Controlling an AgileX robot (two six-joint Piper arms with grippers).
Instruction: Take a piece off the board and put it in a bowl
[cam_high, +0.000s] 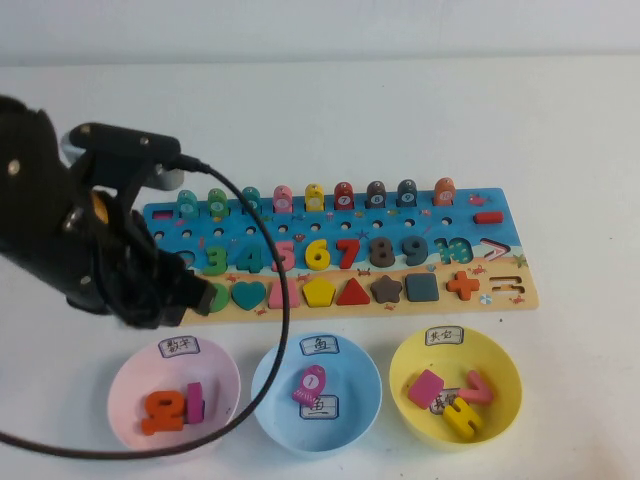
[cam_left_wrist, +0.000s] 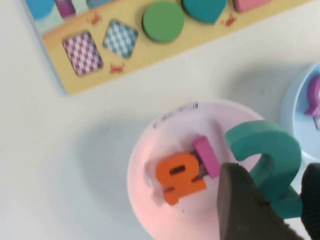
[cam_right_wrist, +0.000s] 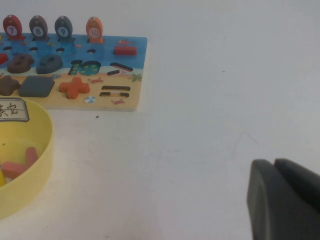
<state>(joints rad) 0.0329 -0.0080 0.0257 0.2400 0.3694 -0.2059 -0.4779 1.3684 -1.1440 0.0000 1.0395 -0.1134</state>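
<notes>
LEFT: left gripper (cam_left_wrist: 270, 210) over pink bowl (cam_left_wrist: 145, 165), fingers clamped on teal "2" (cam_left_wrist: 267, 150), held above orange and magenta pieces | RIGHT: right gripper (cam_right_wrist: 287, 200) beside board (cam_right_wrist: 127, 75), fingers together, nothing held

Right pincer (cam_right_wrist: 274, 165) near yellow bowl (cam_right_wrist: 30, 165), board (cam_right_wrist: 100, 70)

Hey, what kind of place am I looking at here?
Probably a robot test bench: a bare white table, a number puzzle board, labelled sorting bowls like the pink bowl, and the left gripper holding a teal 2.
</notes>
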